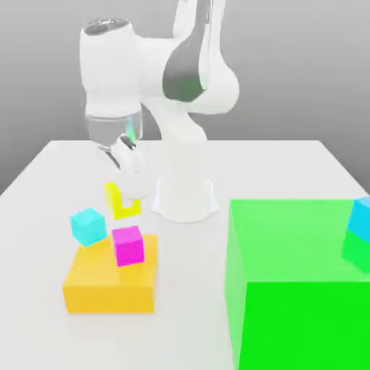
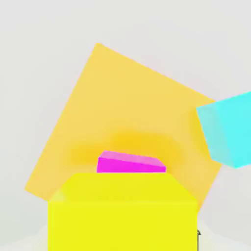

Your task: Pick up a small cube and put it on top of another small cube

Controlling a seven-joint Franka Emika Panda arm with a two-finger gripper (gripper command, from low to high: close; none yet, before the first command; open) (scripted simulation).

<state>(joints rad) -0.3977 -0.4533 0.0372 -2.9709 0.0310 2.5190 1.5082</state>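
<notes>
The arm hangs over the white table [image 1: 43, 181] with its gripper [image 1: 127, 189] shut tight on the small yellow cube [image 1: 121, 201], which rides clear of the surface, just below the white hand and a little behind the orange block [image 1: 110, 280] as the exterior view shows it. From the hand view the yellow cube [image 2: 122, 211] sits close under the camera, and directly past its far edge shows the top of the magenta cube [image 2: 130, 163], which rests on the orange block [image 2: 122, 112]. So the likely target lies ahead of and below the held cube, not yet straight beneath it. The cyan cube [image 1: 88, 226] sits at the block's corner toward the exterior view's left, off to one side of that line, tilted rather than flat. A big green block [image 1: 300, 282] stands well apart on the exterior view's right. Being cubes, none has a long axis to favour. I can read no brand, label or writing on anything here.
</notes>
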